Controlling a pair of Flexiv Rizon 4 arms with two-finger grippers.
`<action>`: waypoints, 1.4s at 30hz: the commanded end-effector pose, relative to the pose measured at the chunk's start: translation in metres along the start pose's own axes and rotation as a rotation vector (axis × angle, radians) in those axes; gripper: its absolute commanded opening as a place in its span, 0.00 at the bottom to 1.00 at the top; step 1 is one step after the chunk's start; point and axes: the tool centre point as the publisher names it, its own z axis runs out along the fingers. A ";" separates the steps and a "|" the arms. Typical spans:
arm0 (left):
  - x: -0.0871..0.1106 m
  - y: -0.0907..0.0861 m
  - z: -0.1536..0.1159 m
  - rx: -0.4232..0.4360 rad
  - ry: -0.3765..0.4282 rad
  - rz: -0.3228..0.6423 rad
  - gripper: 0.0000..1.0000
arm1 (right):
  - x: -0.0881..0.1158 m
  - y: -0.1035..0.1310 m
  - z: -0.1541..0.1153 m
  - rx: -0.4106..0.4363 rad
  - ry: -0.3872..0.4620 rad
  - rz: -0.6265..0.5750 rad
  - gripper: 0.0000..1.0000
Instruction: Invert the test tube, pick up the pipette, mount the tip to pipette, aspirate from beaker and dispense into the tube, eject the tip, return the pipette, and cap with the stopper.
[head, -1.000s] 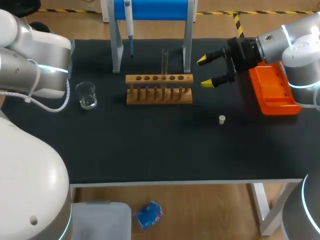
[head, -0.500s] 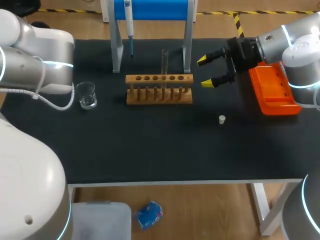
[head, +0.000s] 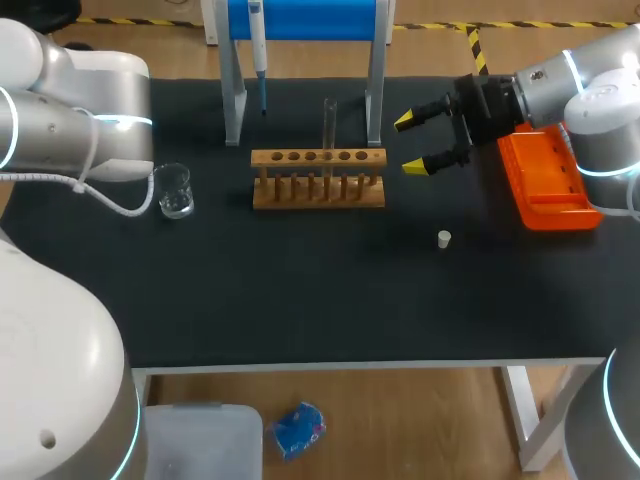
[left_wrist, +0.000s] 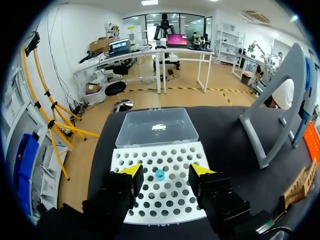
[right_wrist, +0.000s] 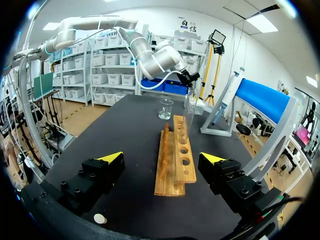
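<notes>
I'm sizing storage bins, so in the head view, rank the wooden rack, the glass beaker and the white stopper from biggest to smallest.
1. wooden rack
2. beaker
3. stopper
The gaps in size are plain, so nearness to the camera does not put the order in doubt.

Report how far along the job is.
Looks done: tube stands upright in the rack. In hand: nothing; left gripper closing over the tip tray, right gripper open beside the rack. Still to do: pipette hangs on its stand, stopper lies on the table.

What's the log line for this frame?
left gripper: closing, facing tip rack | right gripper: open beside tube rack | pipette: on stand | stopper: on table
</notes>
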 end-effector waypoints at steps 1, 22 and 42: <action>-0.001 -0.002 0.005 -0.005 -0.002 0.000 0.53 | 0.000 0.001 0.000 0.003 0.000 0.000 1.00; -0.003 0.001 0.008 -0.015 -0.006 -0.011 0.18 | 0.000 0.001 0.000 0.003 0.000 0.000 1.00; -0.007 -0.004 -0.005 -0.007 -0.026 -0.010 0.00 | 0.000 0.001 0.000 0.003 0.000 0.000 1.00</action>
